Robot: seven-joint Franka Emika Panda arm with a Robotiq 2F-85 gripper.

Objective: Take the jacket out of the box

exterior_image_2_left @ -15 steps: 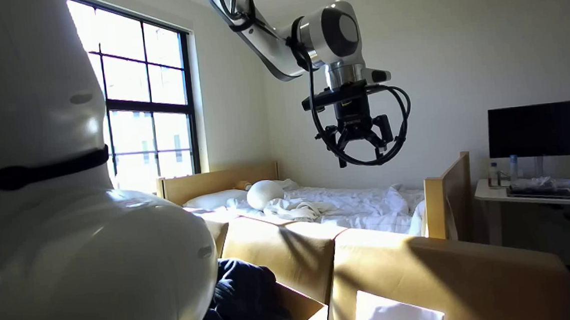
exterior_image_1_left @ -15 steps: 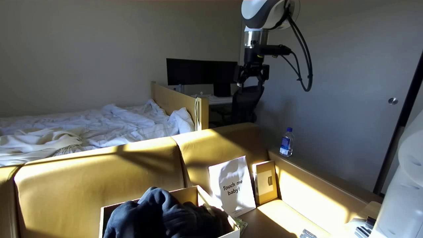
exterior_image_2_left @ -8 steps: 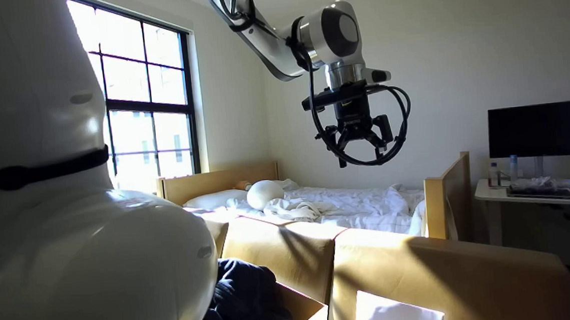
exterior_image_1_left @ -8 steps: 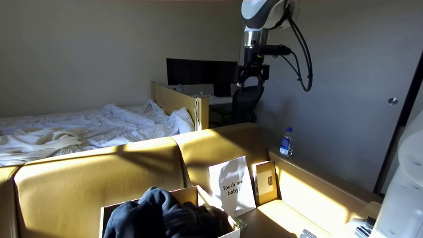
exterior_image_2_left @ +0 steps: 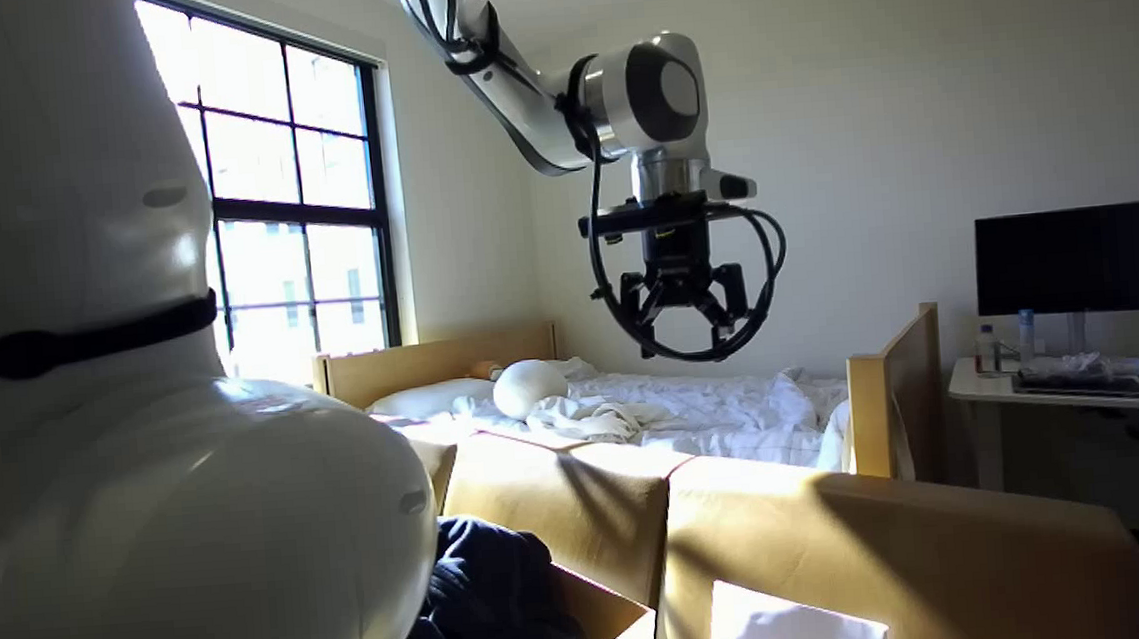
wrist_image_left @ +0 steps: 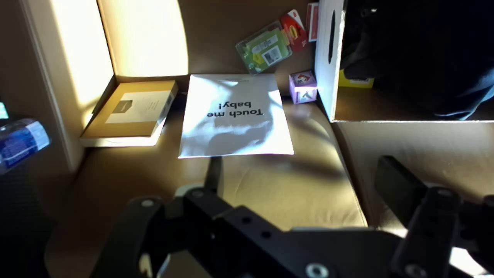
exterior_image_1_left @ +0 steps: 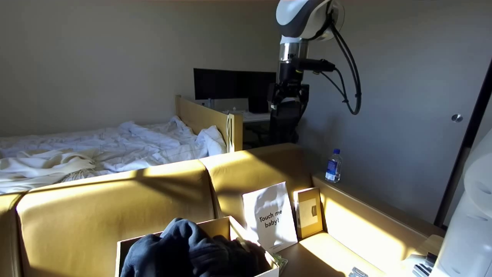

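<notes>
- Farthest left in an exterior view, the bed (exterior_image_1_left: 201, 115) lies well away from the fingers (wrist_image_left: 399, 189) and lower than they are, its white covers (exterior_image_1_left: 146, 142) all rumpled.
- Next comes the jacket (exterior_image_1_left: 180, 248), dark blue and bunched up in the box (wrist_image_left: 327, 77), down and to the left of the fingers and well apart from them; a good part of it bulges over the rim.
- The box itself sits open just in front of the backrest of the tan sofa (exterior_image_1_left: 115, 200), lower than the fingers.
- Left of the fingers and behind them, I see a black monitor (exterior_image_1_left: 230, 82).
- Below the fingers, a white sheet (exterior_image_1_left: 269, 209) reading "Touch me baby!" stands tilted; in the wrist view a small purple cube (wrist_image_left: 303, 88) shows between it and the box.
- The gripper (exterior_image_2_left: 683, 340) hangs pointing down in both exterior views, its fingers spread wide apart and holding nothing.
- Below the fingers and slightly to their right, a tan carton (exterior_image_1_left: 308, 215) stands tilted beside the sheet.
- A blue-capped bottle (exterior_image_1_left: 333, 168) stands upright on the arm of the sofa, lower than the fingers and farther to their right.
- Well off to the right of the fingers, a grey door (exterior_image_1_left: 396, 115) carries a round metal handle (exterior_image_1_left: 456, 117).
</notes>
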